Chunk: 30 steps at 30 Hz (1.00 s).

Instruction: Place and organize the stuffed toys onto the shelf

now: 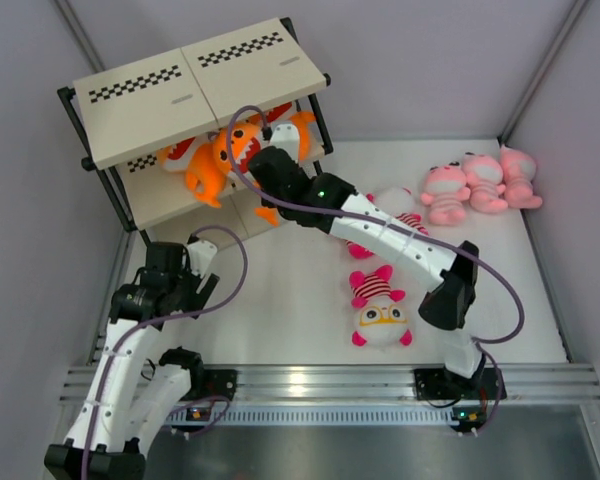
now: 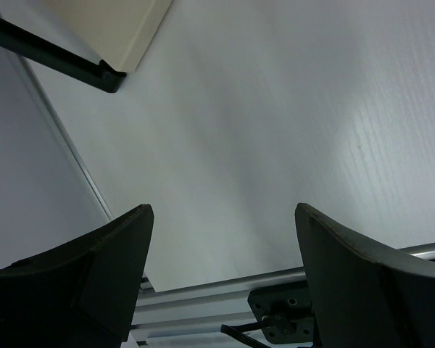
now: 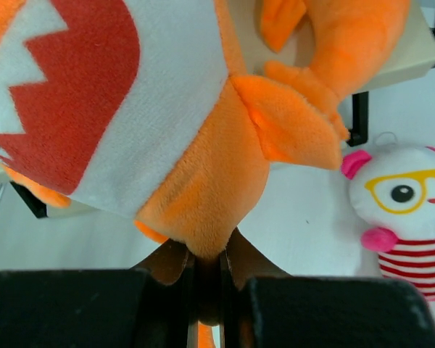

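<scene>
From above: right gripper (image 1: pixel 264 160) sits at the shelf's (image 1: pixel 140 112) middle tier, among orange toys (image 1: pixel 208 172).
Left wrist: left gripper (image 2: pixel 221 217) spread wide, holding nothing, above the table (image 2: pixel 275 109).
Right wrist: fingers pinched tight on one orange toy (image 3: pixel 203 188).

left arm: base at the lower left of the top view, folded back on itself, wrist sitting left of centre
left gripper (image 2: pixel 225 279): fingers spread wide apart, nothing between them
right arm: base at lower right, elbow bent up, forearm stretched way out toward the upper left
right gripper (image 3: pixel 206 254): up in the upper middle of the top view, jaws pinched nearly together on a fold of the orange toy (image 3: pixel 203 181)
</scene>
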Available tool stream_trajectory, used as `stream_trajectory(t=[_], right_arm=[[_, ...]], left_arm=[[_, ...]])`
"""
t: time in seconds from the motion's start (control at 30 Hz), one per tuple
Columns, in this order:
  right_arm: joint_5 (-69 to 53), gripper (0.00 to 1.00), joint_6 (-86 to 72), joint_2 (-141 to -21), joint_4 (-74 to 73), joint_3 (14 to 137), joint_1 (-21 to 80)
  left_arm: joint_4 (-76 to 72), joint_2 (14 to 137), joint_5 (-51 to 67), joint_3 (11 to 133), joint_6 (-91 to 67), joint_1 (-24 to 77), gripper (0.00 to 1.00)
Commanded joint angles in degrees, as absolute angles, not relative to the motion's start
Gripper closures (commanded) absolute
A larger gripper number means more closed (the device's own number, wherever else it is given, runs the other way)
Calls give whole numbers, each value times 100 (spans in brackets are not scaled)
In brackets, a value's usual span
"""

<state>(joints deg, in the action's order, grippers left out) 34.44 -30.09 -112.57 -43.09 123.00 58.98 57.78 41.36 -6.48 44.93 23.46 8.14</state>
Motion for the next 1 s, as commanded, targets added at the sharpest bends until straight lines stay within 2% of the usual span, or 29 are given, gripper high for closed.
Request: stream_trajectory(t=[0.0, 0.17, 0.4, 0.53, 0.77, 0.97], right_arm=[[3630, 100, -3321, -11504, -3349, 12840, 5853], [3902, 100, -3507, -11856, -2928, 13175, 5853], [4684, 100, -3955, -12199, -2225, 13253, 5854], [4834, 100, -3999, -12716, -2198, 13763, 5845], [4553, 100, -4078, -13007, -1785, 13843, 5836], [3279, 100, -4332, -13271, -1248, 14035, 5827]], left_arm=[[5546, 4061, -738, 4500, 2241, 888, 15], [5528, 4122, -448, 4517, 2153, 923, 15], [5520, 4096, -616, 4465, 2110, 1019, 15], [5493, 4087, -651, 4535, 1987, 1063, 14], [5484, 4096, -650, 4518, 2030, 1107, 14], [5493, 4078, -686, 4518, 1969, 1107, 14]])
